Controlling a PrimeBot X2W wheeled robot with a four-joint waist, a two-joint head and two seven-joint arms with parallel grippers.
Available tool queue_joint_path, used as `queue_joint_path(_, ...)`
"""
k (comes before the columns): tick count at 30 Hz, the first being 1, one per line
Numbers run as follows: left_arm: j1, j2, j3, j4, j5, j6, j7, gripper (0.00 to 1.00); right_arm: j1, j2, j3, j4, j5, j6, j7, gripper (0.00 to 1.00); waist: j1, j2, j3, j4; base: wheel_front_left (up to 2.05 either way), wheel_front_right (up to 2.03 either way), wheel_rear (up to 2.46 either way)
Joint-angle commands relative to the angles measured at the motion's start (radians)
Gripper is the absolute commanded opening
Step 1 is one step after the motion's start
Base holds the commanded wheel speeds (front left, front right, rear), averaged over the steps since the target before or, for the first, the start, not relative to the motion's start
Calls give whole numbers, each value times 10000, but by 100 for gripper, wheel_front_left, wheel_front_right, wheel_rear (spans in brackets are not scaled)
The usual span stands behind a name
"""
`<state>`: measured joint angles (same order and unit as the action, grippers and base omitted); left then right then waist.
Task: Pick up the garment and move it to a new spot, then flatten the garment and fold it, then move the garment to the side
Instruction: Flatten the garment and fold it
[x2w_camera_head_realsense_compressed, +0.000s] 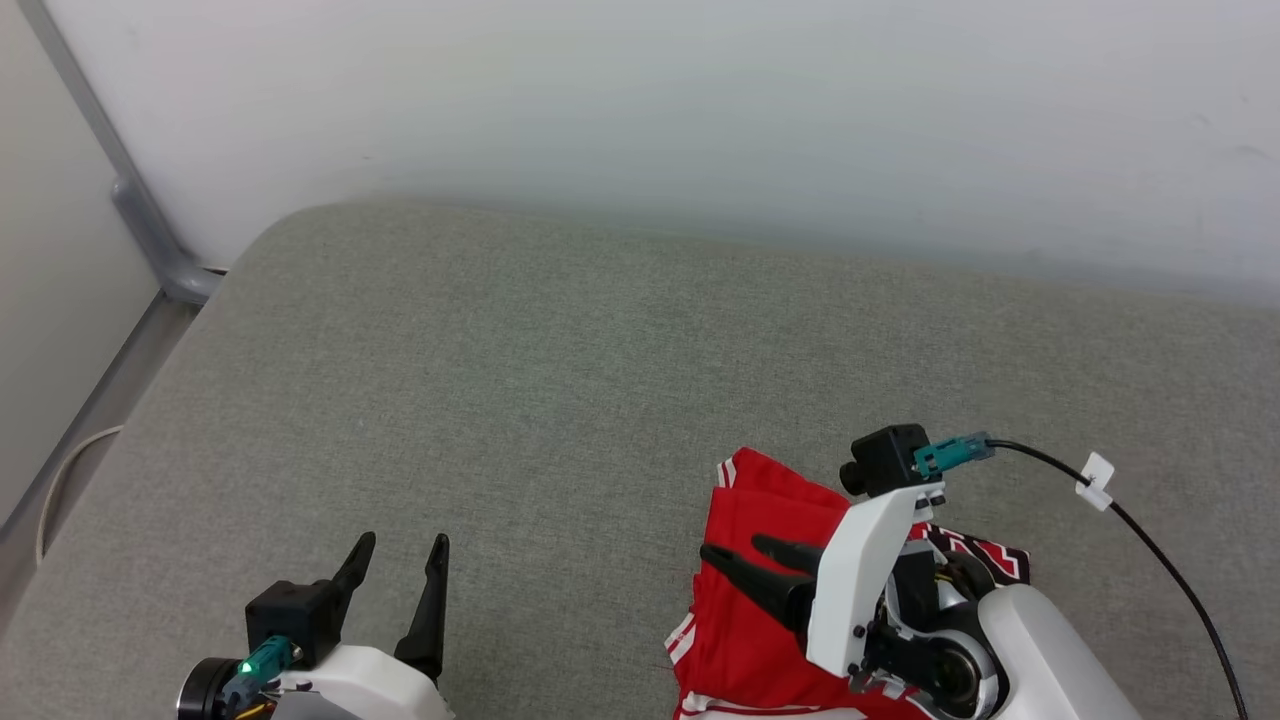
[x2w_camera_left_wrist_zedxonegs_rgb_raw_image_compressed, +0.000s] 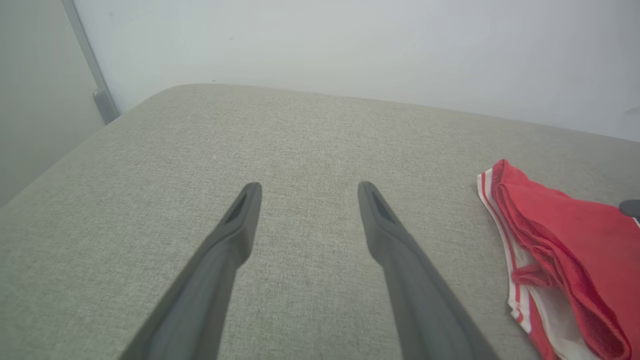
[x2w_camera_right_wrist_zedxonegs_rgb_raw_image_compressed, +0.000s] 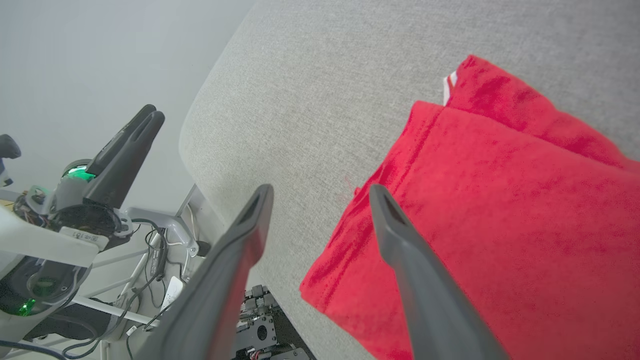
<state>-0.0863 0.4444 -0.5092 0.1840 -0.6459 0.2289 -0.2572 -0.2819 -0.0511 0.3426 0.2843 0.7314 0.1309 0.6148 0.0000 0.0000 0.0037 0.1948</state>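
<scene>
Two long dark fingers of the right gripper (x2w_camera_head_realsense_compressed: 731, 546) stand moderately apart with nothing between them. They point toward the robot's left, above the left part of the garment (x2w_camera_head_realsense_compressed: 745, 640). In the right wrist view one finger lies over red cloth and the other over bare grey fabric, straddling the garment's edge; whether either touches the cloth cannot be told.

The left gripper (x2w_camera_head_realsense_compressed: 404, 540) is also spread wide and empty. It hangs over the bare near-left part of the bench (x2w_camera_head_realsense_compressed: 500, 380), well apart from the garment.

The garment lies folded in layers at the near right of the bench, mostly red, with red-and-white striped trim at its left edge. A patch of black-and-white lettering shows just beyond the right wrist. A black cable (x2w_camera_head_realsense_compressed: 1150, 540) with a white tag runs from the right wrist camera off to the right. A pale wall (x2w_camera_head_realsense_compressed: 700, 100) rises behind the bench, and a grey metal post (x2w_camera_head_realsense_compressed: 140, 220) stands at its far-left corner.
</scene>
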Motion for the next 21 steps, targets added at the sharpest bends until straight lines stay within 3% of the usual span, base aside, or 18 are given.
queue_joint_path(1, 68, 38, -2, -40, 6, 14, -19, 100, -212, 18, 3, -96, 42, -5, -122, 100, 0, 0, -78, -96, 0, 0, 0)
queue_joint_path(4, 94, 57, -18, -139, 19, 23, -20, 100, -485, 18, -161, -218, -236, -5, -383, 100, 0, 0, -139, -260, 0, 0, 0)
queue_joint_path(7, 94, 53, 0, -281, 35, 28, -30, 100, -801, -31, -337, -490, -1446, -5, -735, 100, 0, 0, -151, -472, 0, 0, 0)
queue_joint_path(11, 41, -15, 62, -476, 49, -24, -45, 100, -1043, -904, -461, -1007, -2737, -8, -1550, 100, 0, 0, -117, -766, 0, 0, 0)
queue_joint_path(17, -75, -118, 209, -694, 258, -73, -77, 100, -879, -2505, -718, -1641, -3583, -6, -3060, 100, 0, 0, -21, -1260, 0, 0, 0)
queue_joint_path(21, -148, -305, 512, -926, 540, -124, -90, 100, -428, -3217, -1205, -1946, -4056, -6, -4130, 100, 0, 0, 38, -1565, 0, 0, 0)
